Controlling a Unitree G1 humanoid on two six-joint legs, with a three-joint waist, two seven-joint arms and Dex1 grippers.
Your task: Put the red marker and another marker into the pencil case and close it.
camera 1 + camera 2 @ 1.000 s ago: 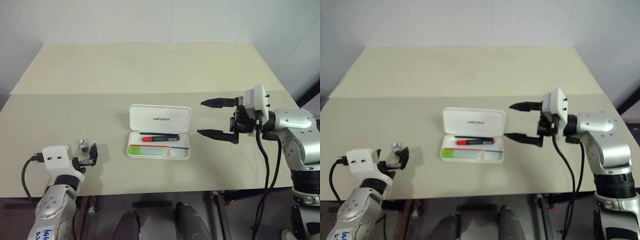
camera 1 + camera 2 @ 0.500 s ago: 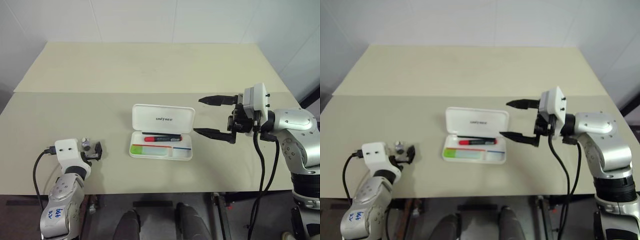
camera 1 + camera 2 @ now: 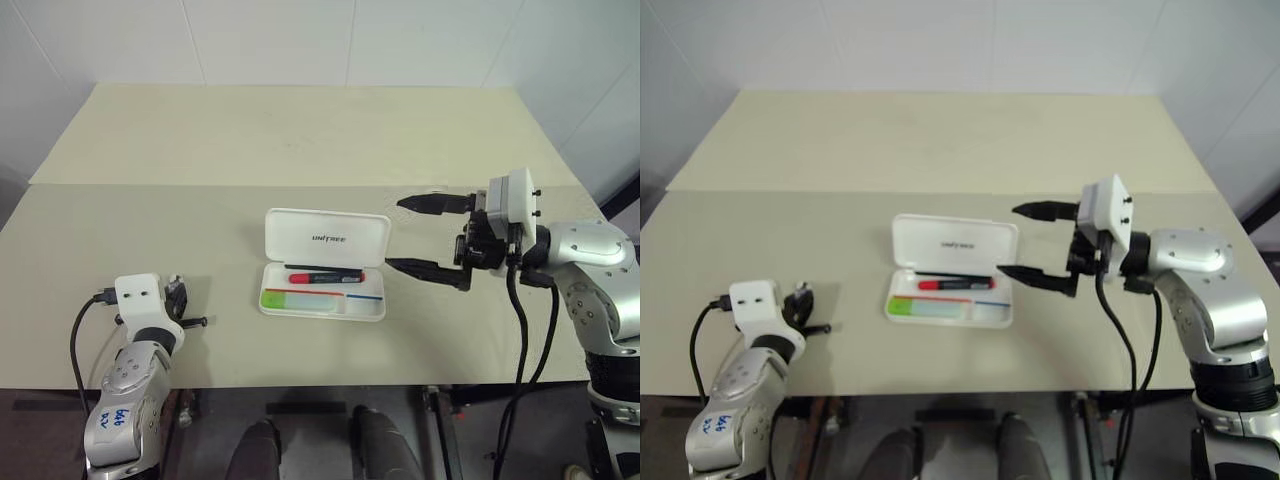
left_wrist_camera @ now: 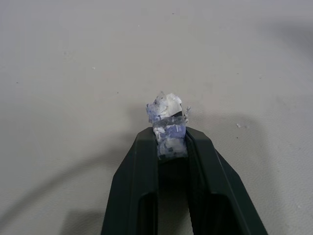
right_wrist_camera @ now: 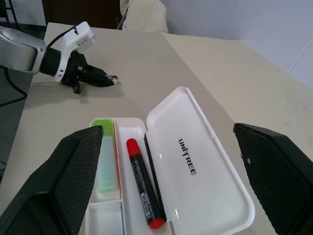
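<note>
Head view: the pencil case (image 3: 325, 265) lies open mid-desk (image 3: 300, 140), lid raised toward the far side. The red marker (image 3: 325, 276) and a thin black pen lie side by side in its tray. The right gripper (image 3: 417, 236) hovers just right of the case, fingers spread wide and empty.

Left wrist view: the left gripper (image 4: 171, 131) pinches a small crumpled scrap (image 4: 167, 120) (whitish and blue) over bare desk.

Right wrist view: the marker and pen lie in the tray beside the "UNITREE" lid.

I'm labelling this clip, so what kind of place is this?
Probably a lab or test room, not a home: a plain beige table against bare white walls, holding just an open pencil case with a marker and a pen, and cabled robot arms.
</note>
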